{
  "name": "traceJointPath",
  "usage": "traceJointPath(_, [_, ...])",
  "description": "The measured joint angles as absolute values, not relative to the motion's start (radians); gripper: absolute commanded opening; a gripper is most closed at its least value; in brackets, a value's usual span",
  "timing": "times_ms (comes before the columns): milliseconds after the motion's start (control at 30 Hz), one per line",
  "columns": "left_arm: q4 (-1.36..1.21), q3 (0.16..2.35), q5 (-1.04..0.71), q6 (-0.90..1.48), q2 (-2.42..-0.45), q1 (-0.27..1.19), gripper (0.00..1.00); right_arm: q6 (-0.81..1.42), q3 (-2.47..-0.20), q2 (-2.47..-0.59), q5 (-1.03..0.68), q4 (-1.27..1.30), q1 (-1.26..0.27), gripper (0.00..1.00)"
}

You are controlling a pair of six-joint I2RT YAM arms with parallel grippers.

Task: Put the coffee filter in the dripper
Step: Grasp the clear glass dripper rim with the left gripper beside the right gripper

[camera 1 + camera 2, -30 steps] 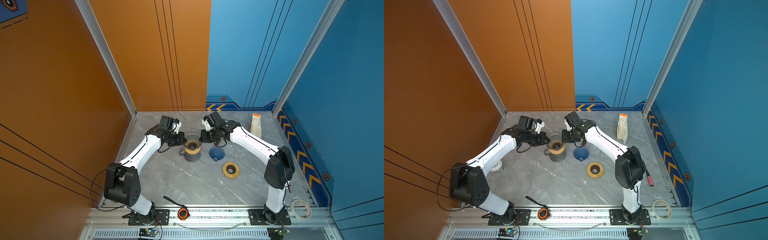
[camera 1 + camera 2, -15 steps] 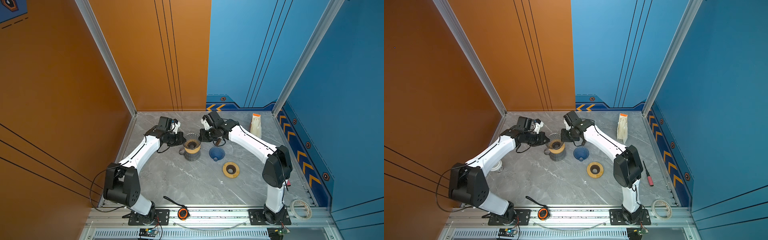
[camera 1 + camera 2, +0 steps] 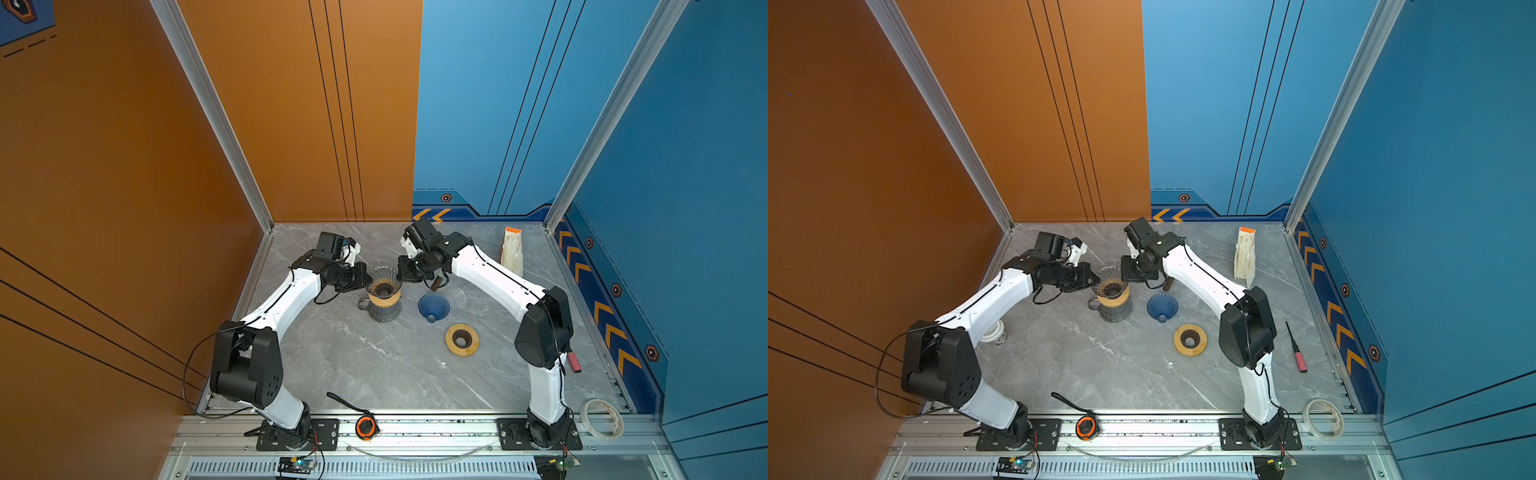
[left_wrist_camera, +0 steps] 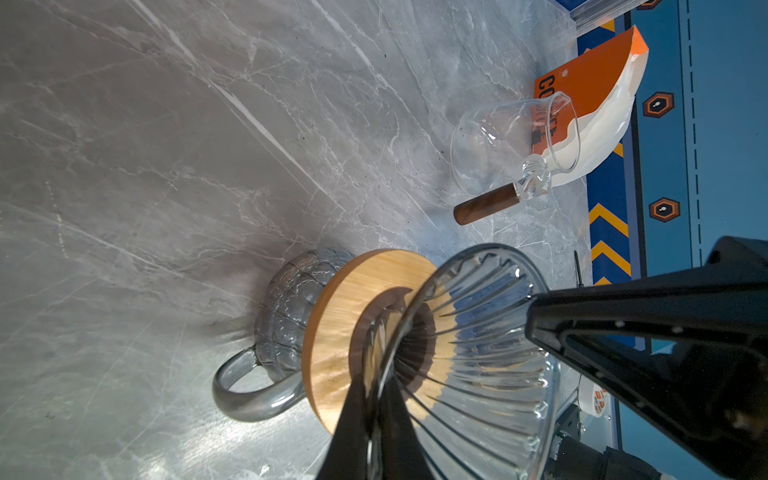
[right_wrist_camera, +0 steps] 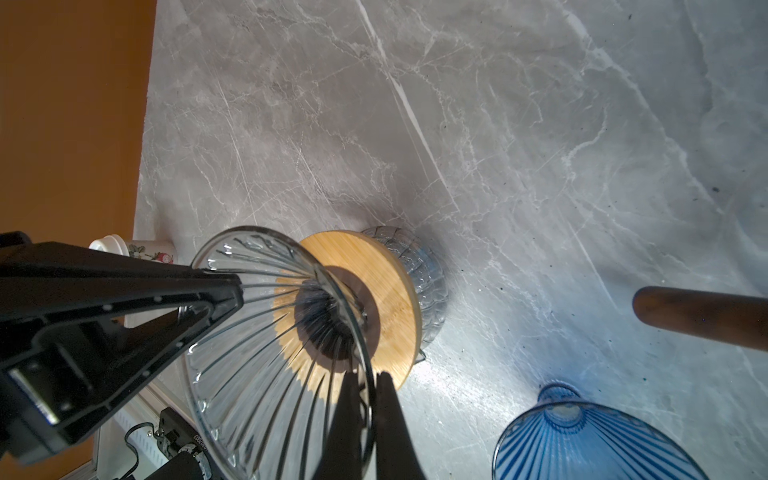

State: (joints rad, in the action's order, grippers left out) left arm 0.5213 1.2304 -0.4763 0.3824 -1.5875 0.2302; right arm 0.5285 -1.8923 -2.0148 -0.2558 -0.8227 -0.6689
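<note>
The left fingers [image 4: 351,419] and right fingers [image 5: 388,419] each pinch the empty dripper's [image 3: 383,280] rim while the filters [image 3: 512,257] sit in their pack [image 4: 582,79] (far right on the tabletop [image 3: 374,365]), so placing is not begun.

left gripper [image 3: 369,281] | right gripper [image 3: 400,275] | at opposite rims of clear dripper [image 3: 384,279] | blue dripper [image 3: 433,306] beside

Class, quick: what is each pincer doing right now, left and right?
Left pincer: shut on the rim of the glass dripper.
Right pincer: shut on the same rim, opposite side.
</note>
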Motion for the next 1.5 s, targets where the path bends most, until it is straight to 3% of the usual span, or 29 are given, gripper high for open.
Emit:
traceJointPath(833, [0.677, 1.295, -0.422, 0.288, -1.591, 0.224, 0.12, 0.513, -1.967, -2.056, -0.296, -0.872, -0.685, 0.04])
traceJointPath(1133, [0.732, 1.305, -0.419, 0.273, -1.591, 0.223, 0.21, 0.512, -1.987, -2.067, -0.311, -0.875, -0.688, 0.07])
traceJointPath(1500, [0.777, 1.386, -0.419, 0.274, -1.617, 0.224, 0.32, 0.512, -1.997, -2.102, -0.308, -0.909, -0.687, 0.17])
